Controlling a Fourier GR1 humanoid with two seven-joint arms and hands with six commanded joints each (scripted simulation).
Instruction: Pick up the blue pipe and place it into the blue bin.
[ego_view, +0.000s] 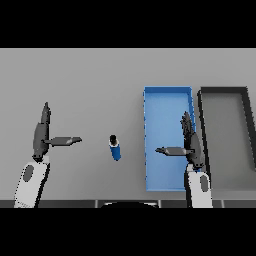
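Small blue pipe (115, 147) stands on the grey bench (90, 80) between both hands — untouched. Left hand (41, 134) open beside it; right hand (190, 142) open over the blue rectangular bin (166, 91).

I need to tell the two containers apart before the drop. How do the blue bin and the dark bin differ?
The blue bin is bright blue; the dark bin is black-rimmed with a grey floor. The blue bin lies nearer the blue pipe, the dark bin at the far right. The right robot hand overlaps the blue bin, not the dark one. Both are rectangular, open-topped and side by side.
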